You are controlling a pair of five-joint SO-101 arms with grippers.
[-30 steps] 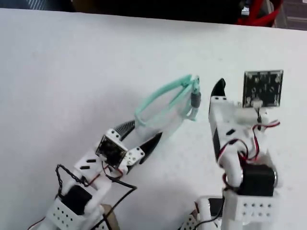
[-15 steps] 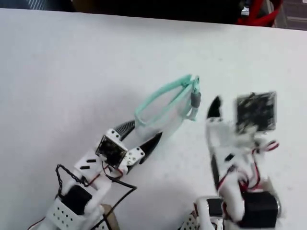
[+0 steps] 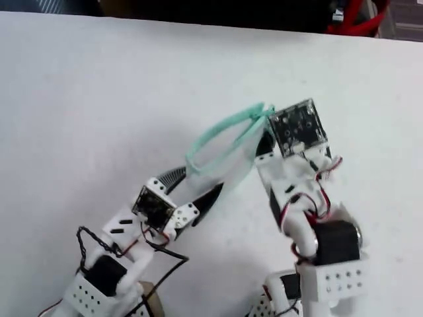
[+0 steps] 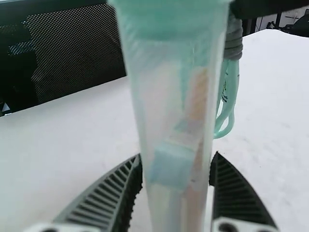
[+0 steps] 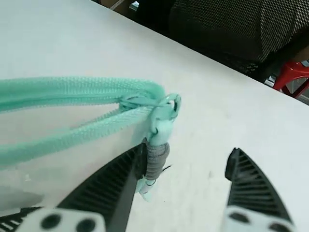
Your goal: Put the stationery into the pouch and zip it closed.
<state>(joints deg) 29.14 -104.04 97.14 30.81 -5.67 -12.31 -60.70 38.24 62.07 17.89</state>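
A translucent pouch (image 3: 221, 157) with a mint zipper (image 5: 82, 92) stands on edge on the white table, its mouth partly open. My left gripper (image 3: 193, 186) is shut on the pouch's near end; in the left wrist view the pouch (image 4: 174, 111) is pinched between both black fingers, with a pale blue block (image 4: 170, 166) and an orange stick inside. My right gripper (image 5: 188, 150) is open at the pouch's far end. The grey zipper pull (image 5: 155, 157) hangs just beside one of its fingers (image 5: 120, 179). In the high view the right gripper (image 3: 266, 144) sits under its wrist camera board.
The white table (image 3: 99, 99) is bare around the pouch. Dark mesh chairs (image 5: 231, 29) and a red frame (image 3: 360, 20) stand beyond the far edge. The two arm bases crowd the near edge.
The right arm swung left and forward, bringing its gripper from beside the pouch up to the zipper-pull end. The left arm and pouch stayed still.
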